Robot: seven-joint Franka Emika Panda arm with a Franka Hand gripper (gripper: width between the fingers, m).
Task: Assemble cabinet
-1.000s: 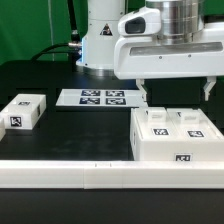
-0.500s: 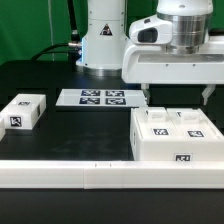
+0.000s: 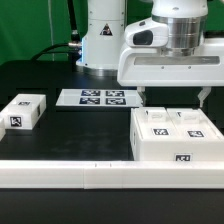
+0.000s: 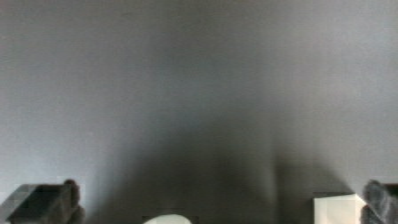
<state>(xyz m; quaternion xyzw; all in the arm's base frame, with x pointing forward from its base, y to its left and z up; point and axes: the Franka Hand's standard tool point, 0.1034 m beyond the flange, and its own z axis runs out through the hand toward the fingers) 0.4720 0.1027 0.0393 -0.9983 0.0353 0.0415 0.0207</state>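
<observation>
The cabinet (image 3: 176, 137), a large white box with tagged blocks on its top and a tag on its front, stands at the exterior view's right. My gripper (image 3: 174, 99) hangs just behind it, jaws wide open and empty. One fingertip (image 3: 143, 97) is behind the box's left rear part and the other is near the right edge. A small white tagged block (image 3: 22, 111) lies at the left. The wrist view is blurred grey. It shows the gripper (image 4: 208, 206) with dark fingertips (image 4: 39, 205) in the lower corners and white bits between them.
The marker board (image 3: 100, 97) lies flat on the black table behind the middle. A long white rail (image 3: 90, 176) runs along the front edge. The robot's white base (image 3: 103, 35) stands at the back.
The hand shifted a little to the exterior view's right, then back slightly. It stays open behind the cabinet. Nothing on the table has moved.
</observation>
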